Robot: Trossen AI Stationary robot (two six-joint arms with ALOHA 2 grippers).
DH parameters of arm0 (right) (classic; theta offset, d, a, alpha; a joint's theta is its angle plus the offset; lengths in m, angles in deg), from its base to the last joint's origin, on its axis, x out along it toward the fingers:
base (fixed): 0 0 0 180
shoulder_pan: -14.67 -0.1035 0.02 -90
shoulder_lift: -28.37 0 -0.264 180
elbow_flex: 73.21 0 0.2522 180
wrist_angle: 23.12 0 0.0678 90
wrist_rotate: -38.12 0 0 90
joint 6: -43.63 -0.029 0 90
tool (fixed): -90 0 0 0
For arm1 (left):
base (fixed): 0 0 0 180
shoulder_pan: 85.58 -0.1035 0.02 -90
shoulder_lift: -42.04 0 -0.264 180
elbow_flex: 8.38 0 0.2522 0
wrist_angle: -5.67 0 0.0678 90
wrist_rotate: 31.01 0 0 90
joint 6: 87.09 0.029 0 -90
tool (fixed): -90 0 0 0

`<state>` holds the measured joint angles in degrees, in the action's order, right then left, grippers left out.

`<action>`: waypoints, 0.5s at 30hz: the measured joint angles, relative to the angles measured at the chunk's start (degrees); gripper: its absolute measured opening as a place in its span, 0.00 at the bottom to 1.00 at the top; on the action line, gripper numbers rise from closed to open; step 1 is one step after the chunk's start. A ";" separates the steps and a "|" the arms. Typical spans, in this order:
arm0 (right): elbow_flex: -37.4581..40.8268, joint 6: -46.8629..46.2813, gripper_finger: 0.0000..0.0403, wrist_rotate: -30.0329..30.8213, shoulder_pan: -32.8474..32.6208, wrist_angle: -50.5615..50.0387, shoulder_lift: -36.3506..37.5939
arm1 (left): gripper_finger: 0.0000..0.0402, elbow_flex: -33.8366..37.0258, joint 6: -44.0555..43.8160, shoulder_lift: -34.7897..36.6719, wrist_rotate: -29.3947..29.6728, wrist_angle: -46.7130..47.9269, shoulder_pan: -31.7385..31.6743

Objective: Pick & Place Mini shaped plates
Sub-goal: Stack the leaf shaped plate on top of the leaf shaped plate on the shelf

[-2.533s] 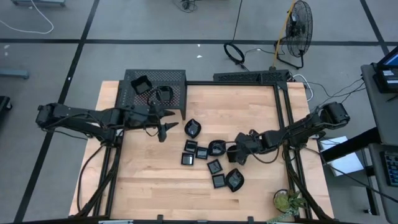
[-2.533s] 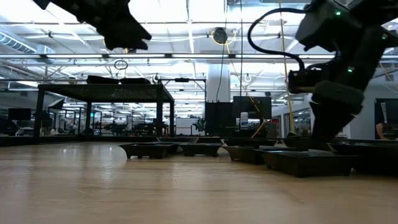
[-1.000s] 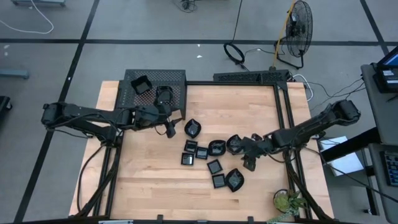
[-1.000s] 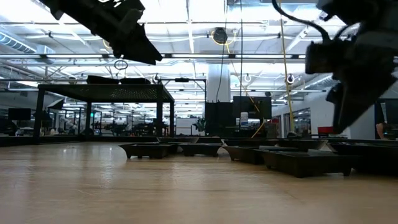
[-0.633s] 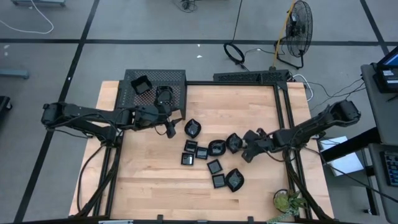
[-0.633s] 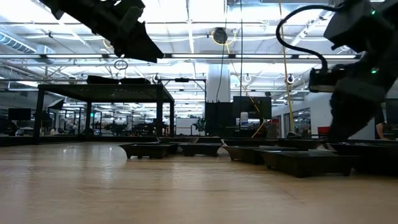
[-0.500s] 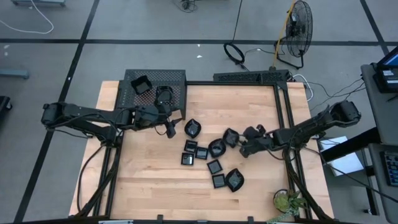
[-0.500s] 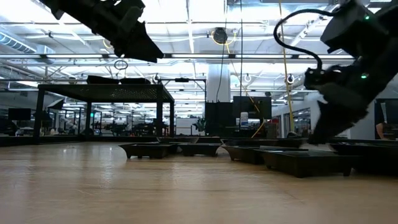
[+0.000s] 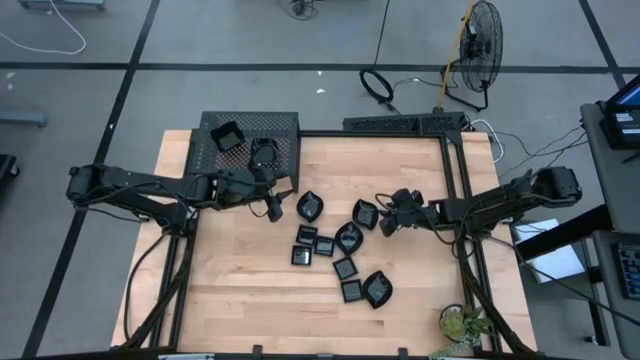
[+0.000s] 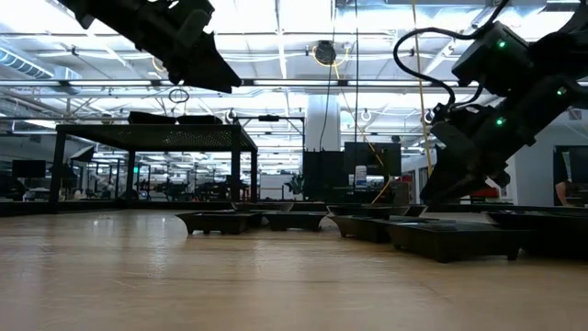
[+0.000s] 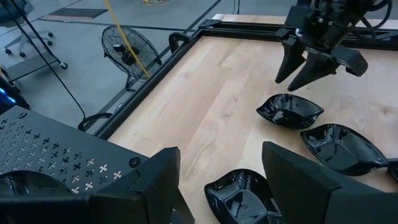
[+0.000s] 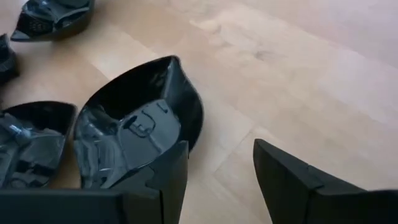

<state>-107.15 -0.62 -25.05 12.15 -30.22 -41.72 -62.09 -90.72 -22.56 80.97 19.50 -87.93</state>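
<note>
On the wood counter [image 9: 240, 290] glossy plates [image 9: 340, 250] sit clustered mid-table, right gripper [image 9: 385, 220] open and empty just beside a leaf plate [image 12: 140, 121], left gripper [image 9: 272, 200] open, empty by the rack [image 9: 250, 150]; plates likely light, stiff, slippery, breakable, so pinch the rim.

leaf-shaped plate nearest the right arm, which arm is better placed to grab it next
Right. The right pincer is open and sits right beside the leaf-shaped plate, one finger at its rim in the right wrist view. The left pincer hangs open by the mesh rack, across the table.
</note>
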 joint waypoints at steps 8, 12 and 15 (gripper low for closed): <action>0.00 -0.01 0.42 -1.52 0.26 2.72 -1.35 | 0.58 0.00 -0.14 0.00 0.00 0.07 0.00; -0.02 -0.70 0.42 -1.51 0.58 3.60 -4.55 | 0.58 0.00 -0.32 0.00 0.00 0.14 0.00; -0.02 -0.02 0.42 -1.59 0.67 8.20 -7.29 | 0.58 0.00 -0.30 0.00 0.00 0.16 0.00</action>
<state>-107.18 -0.64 -26.64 12.83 -22.02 -49.00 -62.09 -91.01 -22.56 80.97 19.67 -87.93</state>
